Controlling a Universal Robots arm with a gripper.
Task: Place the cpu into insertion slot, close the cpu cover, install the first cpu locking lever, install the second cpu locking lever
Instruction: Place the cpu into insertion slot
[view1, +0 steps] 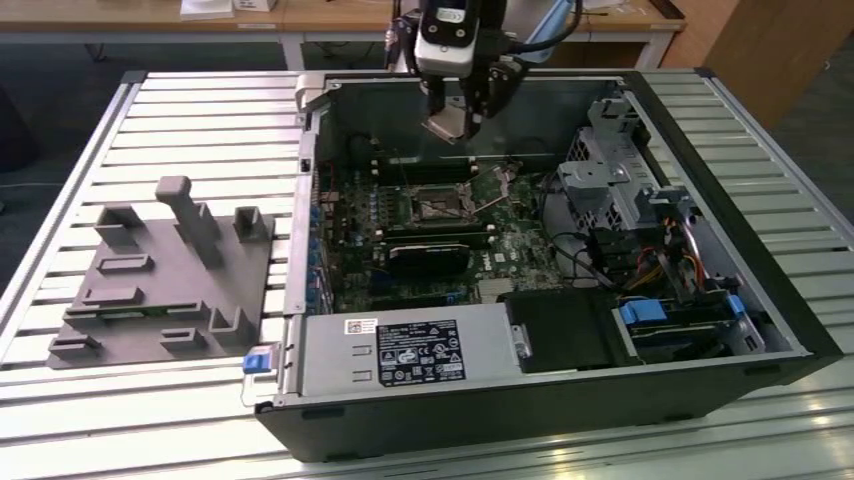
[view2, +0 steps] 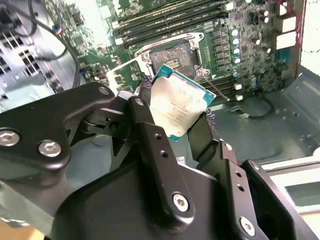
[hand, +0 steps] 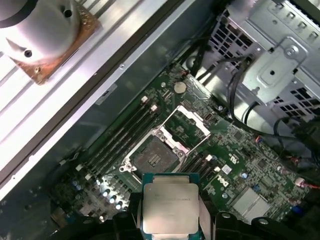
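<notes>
My gripper (view1: 451, 118) hangs over the back of the open computer case, shut on the cpu (view1: 447, 128), a flat square chip with a pale metal face. Both wrist views show the cpu (hand: 170, 205) (view2: 175, 105) clamped by its edges between the two black fingers (view2: 146, 107). The insertion slot (hand: 152, 155) (view1: 434, 205) (view2: 172, 57) lies lower on the green board, its dark centre bare. The cpu cover (hand: 195, 120), a silver frame with a square window, is swung open beside the slot. The cpu is well above the slot, not touching it.
Long black memory slots (hand: 125, 132) run beside the socket. A metal drive cage (view1: 601, 170) and cables (view1: 654, 260) fill the case on the exterior view's right, a power supply (view1: 400, 350) sits at the front. A grey fixture (view1: 160, 270) lies on the slatted table.
</notes>
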